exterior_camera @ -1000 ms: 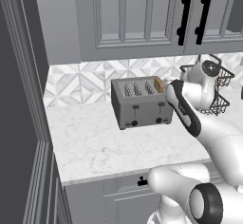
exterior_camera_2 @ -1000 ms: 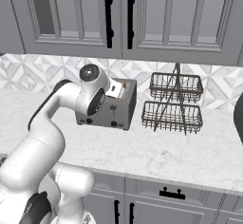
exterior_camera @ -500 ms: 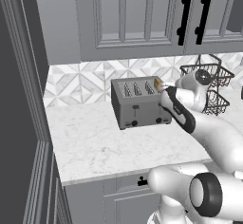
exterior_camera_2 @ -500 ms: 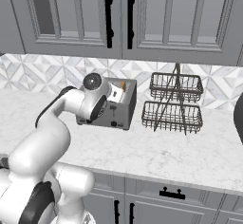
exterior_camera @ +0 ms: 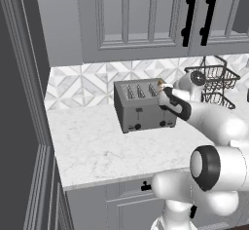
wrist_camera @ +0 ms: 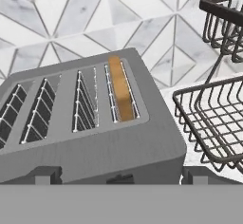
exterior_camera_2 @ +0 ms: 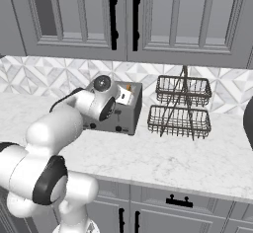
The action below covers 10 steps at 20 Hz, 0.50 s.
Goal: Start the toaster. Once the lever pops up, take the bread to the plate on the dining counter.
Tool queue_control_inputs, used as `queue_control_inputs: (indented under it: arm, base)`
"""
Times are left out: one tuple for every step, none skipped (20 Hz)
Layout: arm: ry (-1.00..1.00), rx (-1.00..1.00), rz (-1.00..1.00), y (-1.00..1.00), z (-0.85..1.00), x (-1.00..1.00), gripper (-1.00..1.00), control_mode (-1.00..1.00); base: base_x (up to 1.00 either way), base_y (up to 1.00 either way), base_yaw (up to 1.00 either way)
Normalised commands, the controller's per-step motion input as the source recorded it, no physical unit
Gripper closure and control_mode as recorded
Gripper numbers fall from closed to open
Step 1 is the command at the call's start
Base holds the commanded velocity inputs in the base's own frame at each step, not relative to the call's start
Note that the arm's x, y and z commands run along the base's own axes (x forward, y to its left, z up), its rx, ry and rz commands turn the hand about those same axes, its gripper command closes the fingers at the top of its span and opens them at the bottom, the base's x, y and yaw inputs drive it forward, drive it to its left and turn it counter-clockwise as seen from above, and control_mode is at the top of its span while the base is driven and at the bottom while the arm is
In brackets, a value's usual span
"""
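Note:
The brushed grey toaster [exterior_camera: 141, 108] stands on the marble worktop against the tiled backsplash; it also appears at toaster [exterior_camera_2: 129, 121] and toaster [wrist_camera: 95, 147]. The bread [wrist_camera: 121, 91], a golden-tan slice, sits down in the rightmost of the four slots, and its top edge peeks out at bread [exterior_camera: 161, 82] and bread [exterior_camera_2: 128, 86]. My gripper [wrist_camera: 121, 176] is open and hovers above the toaster's front right edge, fingertips spread wide and touching nothing. A small dark tab shows low on the front face between them; I cannot tell whether it is the lever. From the base, the gripper [exterior_camera: 164, 93] partly covers the toaster's right end.
A two-tier dark wire rack [exterior_camera_2: 180, 106] stands just right of the toaster, close to my hand, also seen as rack [wrist_camera: 213, 123] and rack [exterior_camera: 214, 78]. Grey wall cabinets hang above. The marble worktop [exterior_camera: 92, 146] stretches out in front. A dark object [exterior_camera_2: 248, 121] sits at the far right.
My hand has edged closer to the toaster's right end and settled a little lower over it. The jaws have stayed open. The toaster and bread have not moved.

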Motion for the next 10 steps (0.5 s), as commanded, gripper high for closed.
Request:
queue_control_inputs:
  arm:
    - [0.01, 0.00, 0.00, -0.14, -0.27, 0.45, -1.00, -1.00]
    - [0.00, 0.00, 0.00, -0.12, -0.23, 0.46, -1.00, -1.00]
    - [0.00, 0.00, 0.00, -0.15, -0.20, 0.46, -1.00, -1.00]
    - [0.00, 0.00, 0.00, -0.21, -0.19, 0.44, -1.00, -1.00]
    - [0.00, 0.00, 0.00, -0.22, -0.21, 0.41, -1.00, -1.00]
    - [0.00, 0.00, 0.00, -0.20, -0.23, 0.40, -1.00, -1.00]
    - [0.00, 0.00, 0.00, -0.18, -0.23, 0.42, -1.00, -1.00]
    - [0.00, 0.00, 0.00, -0.11, -0.24, 0.37, -1.00, -1.00]
    - [0.00, 0.00, 0.00, -0.08, -0.25, 0.34, -1.00, -1.00]
    - [0.00, 0.00, 0.00, -0.02, -0.25, 0.34, -1.00, -1.00]
  base:
    - [0.00, 0.00, 0.00]
    - [0.00, 0.00, 0.00]
    - [0.00, 0.00, 0.00]
    - [0.00, 0.00, 0.00]
    - [0.00, 0.00, 0.00]
    - [0.00, 0.00, 0.00]
    - [0.00, 0.00, 0.00]
    - [0.00, 0.00, 0.00]
    - [0.00, 0.00, 0.00]
    - [0.00, 0.00, 0.00]
